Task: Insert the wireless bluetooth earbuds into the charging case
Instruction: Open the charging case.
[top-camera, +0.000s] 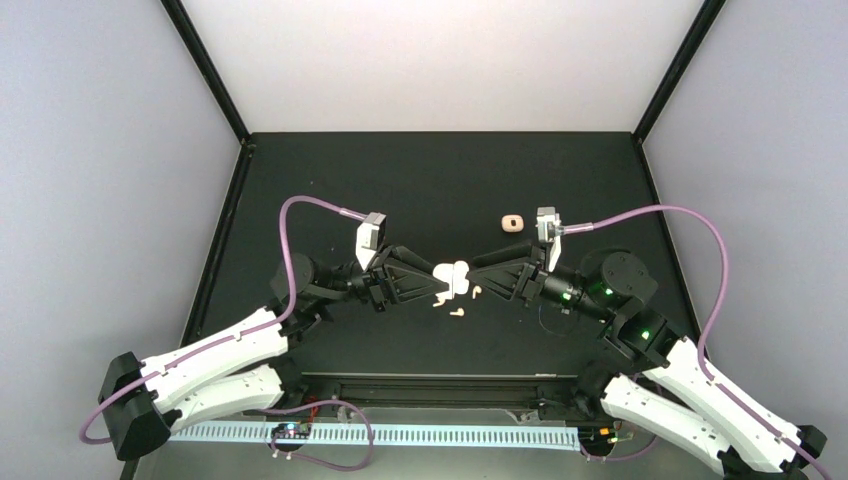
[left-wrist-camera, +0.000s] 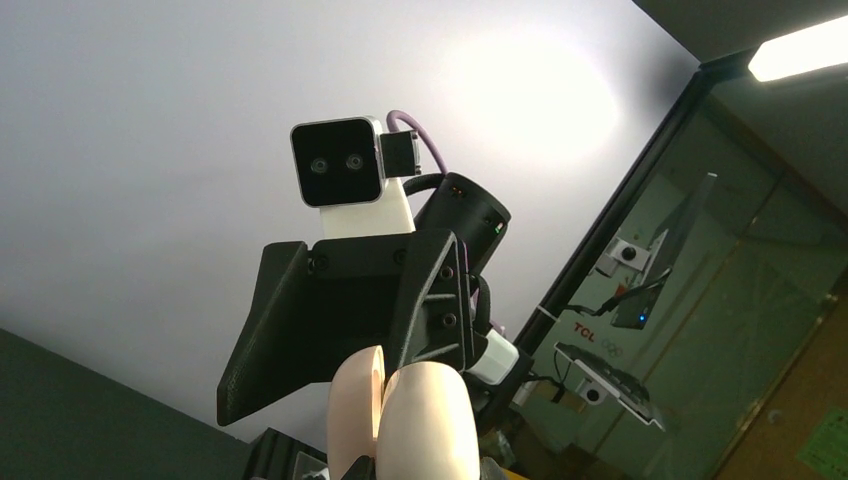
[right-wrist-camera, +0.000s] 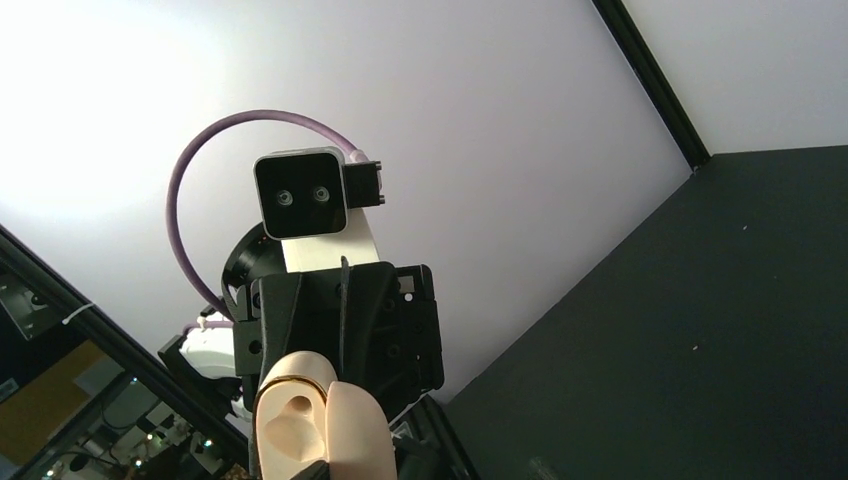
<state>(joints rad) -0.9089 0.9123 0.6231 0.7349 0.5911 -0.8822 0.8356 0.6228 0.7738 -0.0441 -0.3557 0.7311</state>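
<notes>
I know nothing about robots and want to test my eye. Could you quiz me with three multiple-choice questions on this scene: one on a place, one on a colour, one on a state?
1. Where is the charging case?
A. on a shelf
B. between the left gripper and the right gripper
C. on the floor

2. What colour are the arms' cables?
A. purple
B. green
C. orange

3. How is that case's lid?
A. shut
B. open
C. missing

Answers: 1 B, since both grippers meet at it in the top view. 2 A, as purple loops run from each wrist. 3 B, because the right wrist view shows its hollow inside.
</notes>
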